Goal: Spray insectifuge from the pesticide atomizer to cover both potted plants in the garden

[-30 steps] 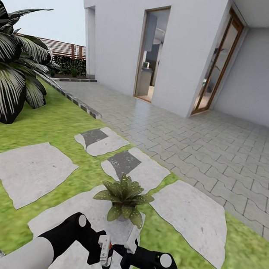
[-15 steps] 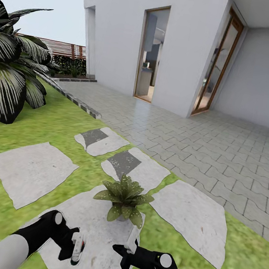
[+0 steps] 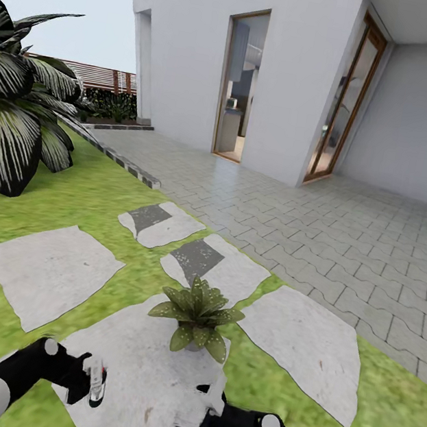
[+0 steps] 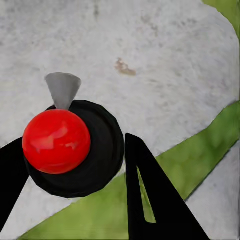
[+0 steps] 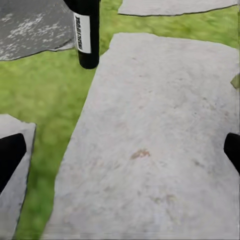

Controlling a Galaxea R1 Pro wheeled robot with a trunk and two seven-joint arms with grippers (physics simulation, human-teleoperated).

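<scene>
Pesticide atomizer (image 3: 96,380) sits clamped between the left gripper (image 4: 75,165) jaws, above a stepping stone (image 3: 148,397). Right gripper (image 3: 204,417) jaws spread wide, holding nothing, potted plant (image 3: 198,315) just beyond.

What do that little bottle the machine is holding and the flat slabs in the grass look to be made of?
The pesticide atomizer looks like smooth dark plastic with a white label; in the left wrist view its red top is glossy, with bright highlights, and the nozzle is matte grey. The stepping stone looks like rough, matte pale stone or concrete, mottled and speckled. These are rendered surfaces, so take it as appearance only.
</scene>
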